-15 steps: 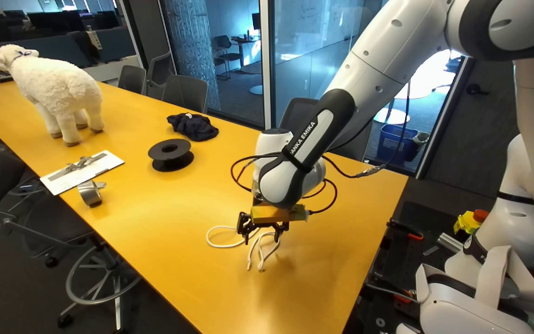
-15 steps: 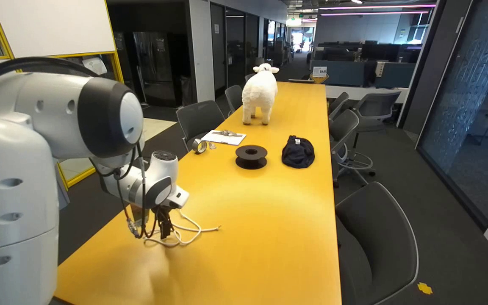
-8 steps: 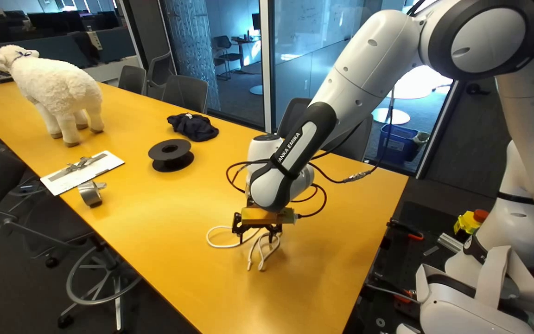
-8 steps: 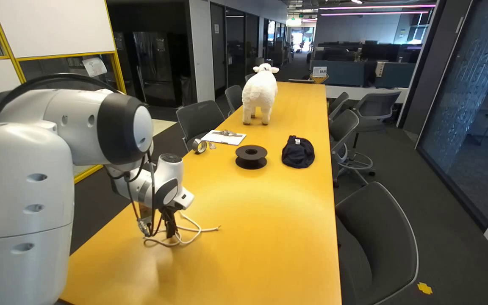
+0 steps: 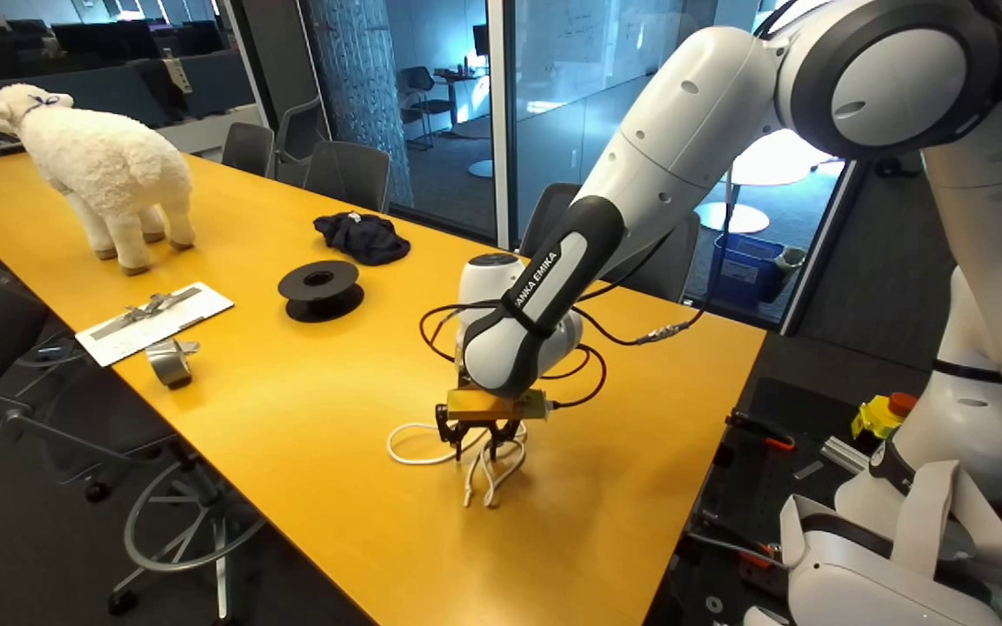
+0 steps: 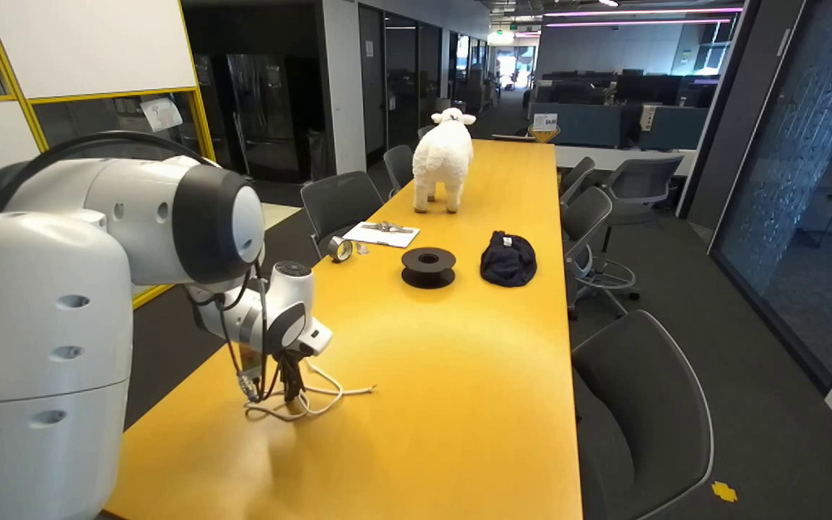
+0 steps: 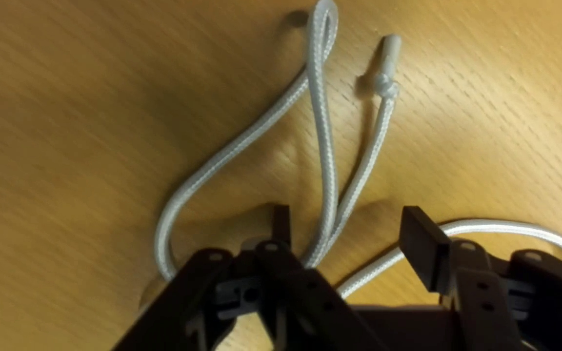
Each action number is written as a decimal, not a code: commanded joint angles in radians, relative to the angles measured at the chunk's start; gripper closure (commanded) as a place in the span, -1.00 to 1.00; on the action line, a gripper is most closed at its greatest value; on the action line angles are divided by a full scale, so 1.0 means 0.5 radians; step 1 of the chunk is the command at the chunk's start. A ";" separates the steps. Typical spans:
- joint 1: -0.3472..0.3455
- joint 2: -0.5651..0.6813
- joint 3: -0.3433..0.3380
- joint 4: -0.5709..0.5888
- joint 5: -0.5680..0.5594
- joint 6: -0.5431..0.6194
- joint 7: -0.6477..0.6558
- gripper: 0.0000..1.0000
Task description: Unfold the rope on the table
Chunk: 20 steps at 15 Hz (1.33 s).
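Note:
The white rope (image 5: 418,462) lies in loops on the yellow-orange table (image 5: 588,539); it also shows in an exterior view (image 6: 354,392). In the wrist view the rope (image 7: 327,161) has a narrow upright bend, a wider curve at left and a knotted end beside the bend. My gripper (image 7: 347,229) points down over the rope, its fingers apart. Two side-by-side strands run between the fingers; another strand passes behind the right finger. Part of the rope is hidden under the left finger. The gripper (image 5: 476,454) is low over the loops in both exterior views; contact with the table cannot be told.
A black spool (image 5: 319,291), a dark cloth cap (image 5: 364,237), a tape roll (image 5: 169,362) and a white board with a grey piece (image 5: 153,322) lie farther along the table. A plush sheep (image 5: 101,169) stands beyond. Chairs (image 6: 647,412) line the table's sides.
The gripper has shifted left in an exterior view, and its fingers have come closer together while staying apart. The rope has not visibly moved.

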 commanded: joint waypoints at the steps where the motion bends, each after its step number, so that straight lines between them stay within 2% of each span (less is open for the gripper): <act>1: 0.026 -0.003 -0.033 0.060 -0.074 -0.067 0.043 0.39; 5: -0.014 -0.032 -0.001 0.056 -0.083 -0.102 -0.024 0.97; 9: -0.063 -0.144 0.006 -0.027 -0.090 -0.072 -0.147 0.98; 11: -0.114 -0.259 0.017 -0.111 -0.092 -0.032 -0.295 0.98; 18: -0.469 -0.880 0.026 -0.585 -0.001 -0.042 -1.119 0.98; 20: -0.562 -1.054 -0.019 -0.717 0.014 -0.058 -1.303 0.98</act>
